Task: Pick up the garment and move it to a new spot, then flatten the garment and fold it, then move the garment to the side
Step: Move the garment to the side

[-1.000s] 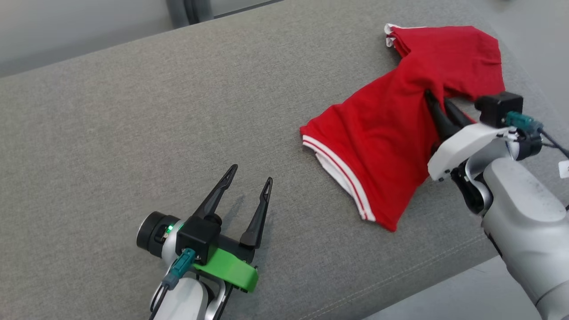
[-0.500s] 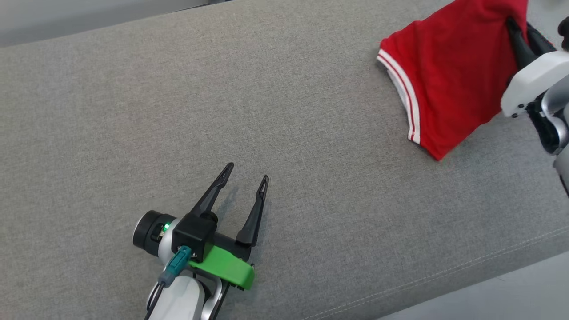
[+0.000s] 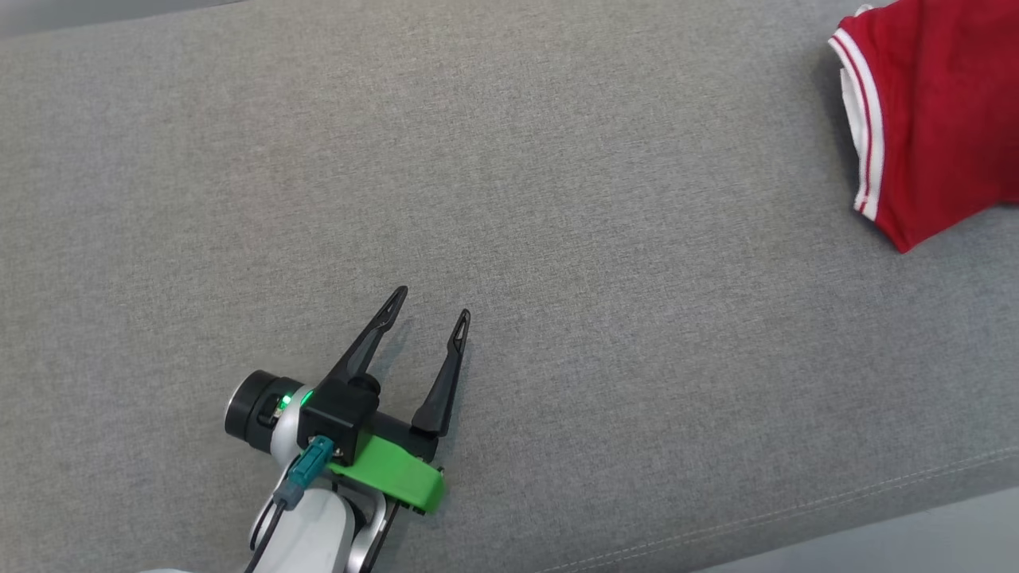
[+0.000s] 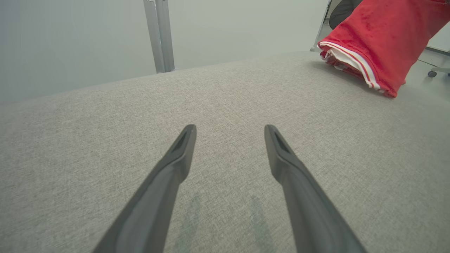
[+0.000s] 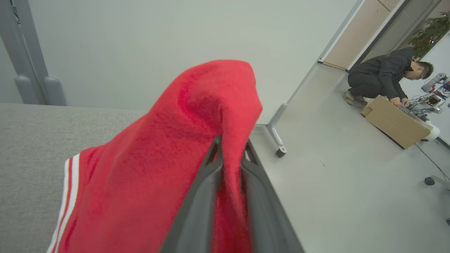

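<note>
The garment (image 3: 939,111) is a red shirt with white-striped trim, at the far right edge of the grey cushion in the head view. It hangs lifted and bunched, its striped hem (image 4: 351,63) trailing on the fabric. My right gripper (image 5: 232,149) is shut on a fold of the garment (image 5: 168,168), which drapes over both fingers. My left gripper (image 3: 430,306) is low over the cushion at the lower left, open with nothing between its fingers (image 4: 182,151), far from the shirt.
The grey upholstered surface (image 3: 509,199) stretches wide, with its seamed front edge (image 3: 796,509) at the lower right. Beyond it is pale floor, a grey partition post (image 4: 160,35), and a crouching person (image 5: 386,75) by a cardboard box (image 5: 397,121).
The right arm has carried the shirt toward the picture's right edge. The right gripper keeps its hold on the shirt. The left gripper has moved a little.
</note>
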